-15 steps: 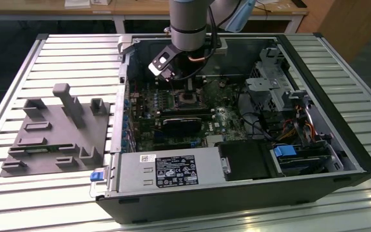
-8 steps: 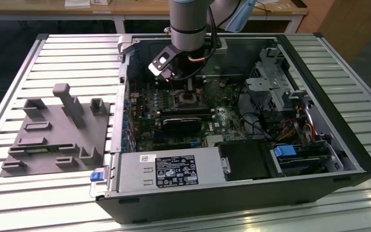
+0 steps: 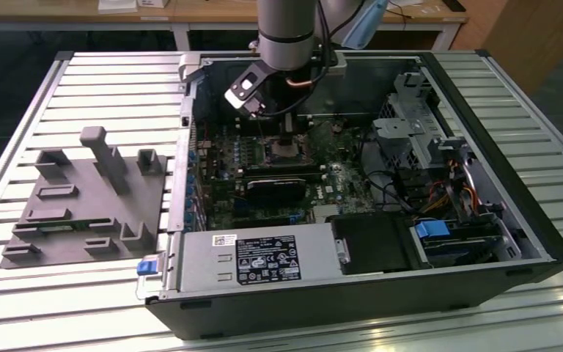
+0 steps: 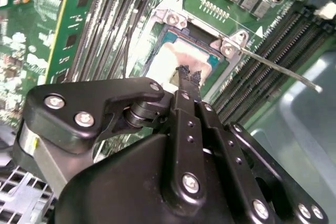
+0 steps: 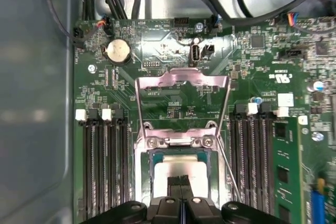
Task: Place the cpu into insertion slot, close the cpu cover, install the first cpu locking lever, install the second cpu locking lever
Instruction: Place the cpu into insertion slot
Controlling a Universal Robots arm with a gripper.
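Observation:
The cpu lies flat in the insertion slot, silver top up. The cpu cover, a thin silver frame, stands swung open beyond the slot, with the green board visible through its window. My gripper is shut, its two black fingertips pressed together right over the chip's top, at or just above the surface. A thin wire locking lever sticks out free from one corner of the slot.
The open computer case surrounds the motherboard. Memory slots flank the socket on both sides. A black rounded block sits near the socket, a power supply at the front. A grey fixture rests on the slatted table.

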